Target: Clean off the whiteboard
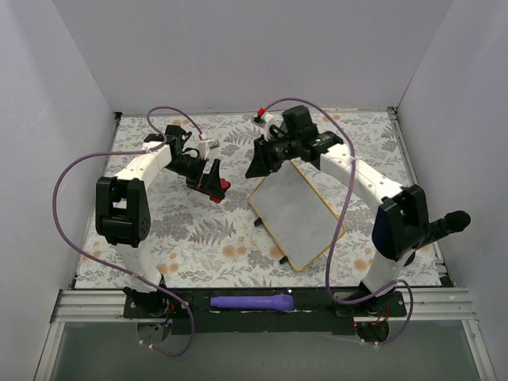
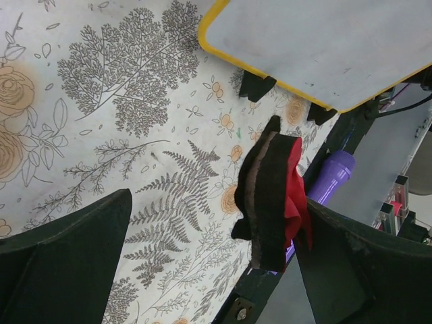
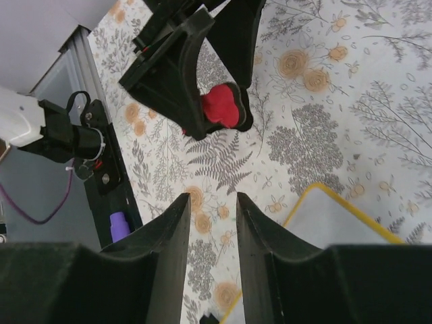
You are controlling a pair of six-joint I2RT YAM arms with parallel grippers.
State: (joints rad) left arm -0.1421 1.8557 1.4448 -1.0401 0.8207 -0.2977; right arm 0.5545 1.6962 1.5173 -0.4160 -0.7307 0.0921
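The whiteboard [image 1: 295, 208] is blank, with a yellow-tan frame and black feet, right of centre on the floral cloth. It also shows in the left wrist view [image 2: 324, 40] and the right wrist view [image 3: 331, 219]. My left gripper [image 1: 213, 181] hangs left of the board with its jaws wide apart [image 2: 216, 202]. A red-backed black felt eraser [image 2: 270, 196] lies against its right finger only, also seen from the right wrist [image 3: 221, 106]. My right gripper [image 1: 255, 165] hovers by the board's far left corner, its jaws narrowly apart [image 3: 209, 199] with only cloth between them.
A purple microphone-shaped object lies on the black rail at the table's near edge, between the arm bases. White walls close in the left, back and right sides. Purple cables loop from both arms.
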